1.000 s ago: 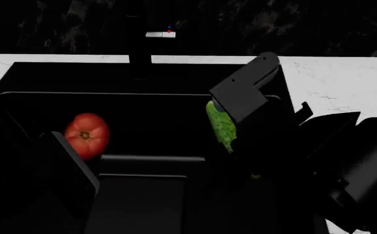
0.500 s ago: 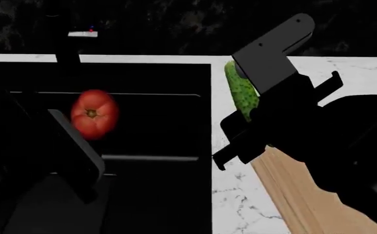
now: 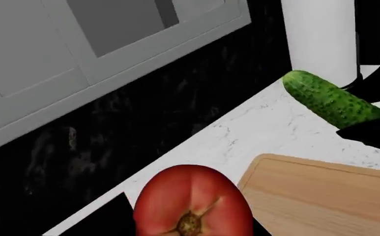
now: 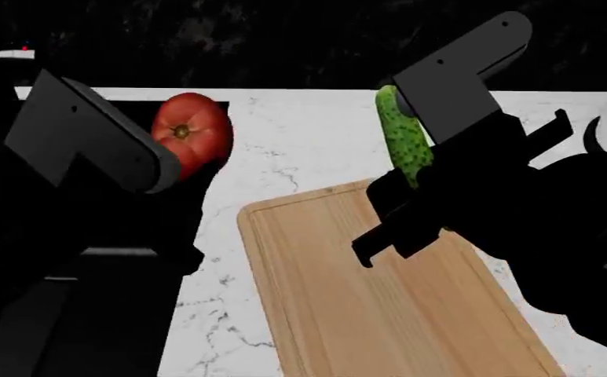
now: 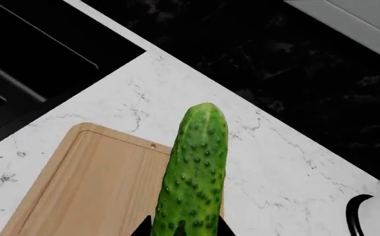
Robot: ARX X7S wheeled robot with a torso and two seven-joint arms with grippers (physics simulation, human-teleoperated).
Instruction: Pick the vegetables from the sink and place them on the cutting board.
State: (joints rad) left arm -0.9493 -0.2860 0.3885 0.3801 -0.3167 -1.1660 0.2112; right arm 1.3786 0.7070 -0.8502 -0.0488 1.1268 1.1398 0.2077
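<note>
Around your work area: white marble countertop with a dark speckled backsplash behind it, and a white cylinder on a black base standing at the counter's far right, about 2 o'clock from the rectangular light-wood cutting board in the head view. Grey cabinet panels show above the backsplash in the left wrist view.

Nothing lies on the board's surface; your right arm hangs over its far right part. The matte-black sink basin sits at 9 o'clock from the board, mostly hidden by your left arm, so its contents can't be read.

Your left gripper pinches the round glossy red tomato, held up over the sink's right edge, at 10 o'clock from the board. Your right gripper pinches the short bumpy dark-green cucumber by one end, held above the board's far edge, free end pointing to 12 o'clock.
</note>
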